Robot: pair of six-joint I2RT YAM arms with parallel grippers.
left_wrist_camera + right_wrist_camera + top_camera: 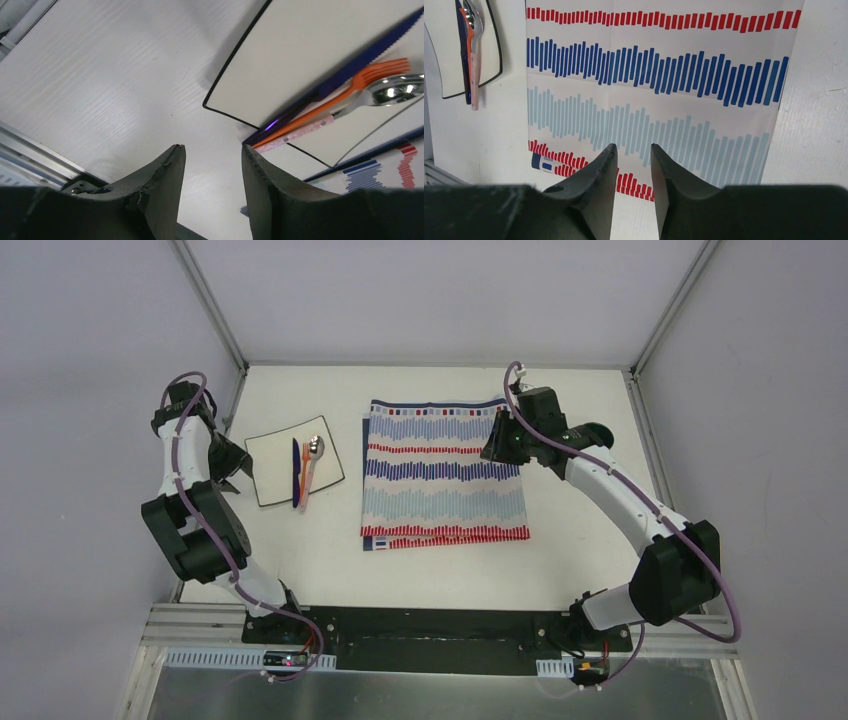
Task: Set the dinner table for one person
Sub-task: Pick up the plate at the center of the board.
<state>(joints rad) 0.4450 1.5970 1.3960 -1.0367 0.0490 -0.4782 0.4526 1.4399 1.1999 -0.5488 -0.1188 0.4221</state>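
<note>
The white dinner table (580,570) holds a striped red-blue-white cloth (440,475) spread flat at its middle. Left of the cloth lies a white square plate (272,465) with a black rim. On it lie a blue knife (296,472), an orange fork (305,478) and a metal spoon (315,448). My left gripper (238,478) is open and empty, just left of the plate (310,45), over bare table. My right gripper (495,445) is open and empty above the cloth's (654,75) right edge.
Grey aluminium rails (222,405) edge the table at both sides. White walls close in the back and sides. The arm bases stand on a black plate (440,625) at the near edge. In the left wrist view the knife (350,75), fork (350,90) and spoon (395,92) lie side by side.
</note>
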